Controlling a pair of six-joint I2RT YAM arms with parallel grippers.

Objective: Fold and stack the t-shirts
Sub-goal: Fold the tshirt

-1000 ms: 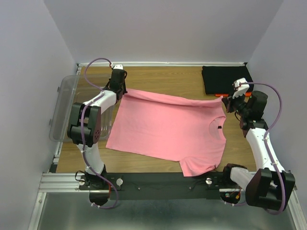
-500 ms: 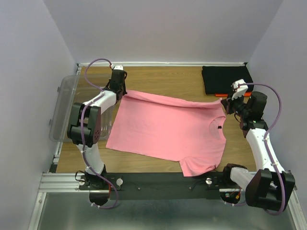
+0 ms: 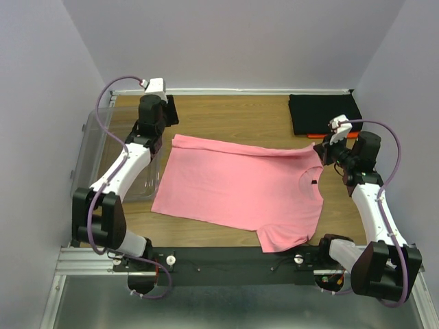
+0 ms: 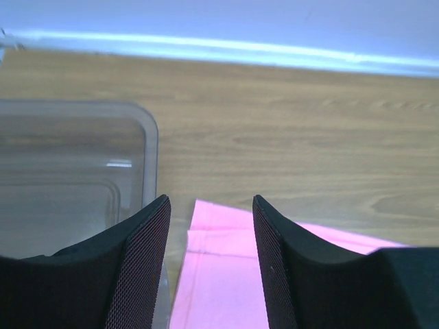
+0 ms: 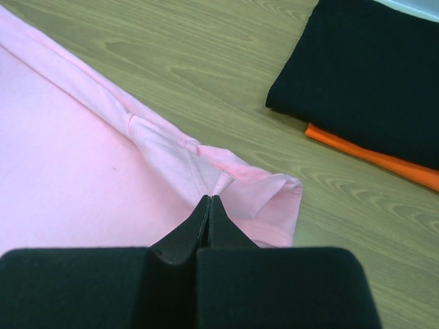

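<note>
At the left gripper [image 4: 210, 200]: jaws parted well, gripping nothing. Hanging above the far left corner of the pink t-shirt [image 4: 219, 274], that corner showing in the gap between the jaws. Just beside the rounded corner of the clear plastic tub [image 4: 68, 171], which lies to its left.

At the right gripper [image 5: 208, 199]: pinched fully closed on the pink t-shirt, on a small ridge of cloth at its far right corner, close to the sleeve hem. Cloth drawn up into the fingertips there, with creases running away from the pinch along the shirt's far edge.

Of the pink t-shirt as a whole: spread mostly flat across the middle of the desk [image 3: 240, 113], collar toward the right edge, one sleeve reaching down to the near edge. Turned over in a narrow fold along the far side, from left corner to right. Left side just beside the tub wall; touching or not, cannot tell.

Beyond the right gripper, in the far right corner of the desk: the black t-shirt [image 5: 370, 75], folded into a neat rectangle. Lying on top of the orange-red t-shirt [image 5: 384, 159], with only a thin orange strip showing along the near side. Near the pinched pink corner, with bare wood between.

Along the left edge of the desk: the tub, with nothing visible inside from the wrist view.
</note>
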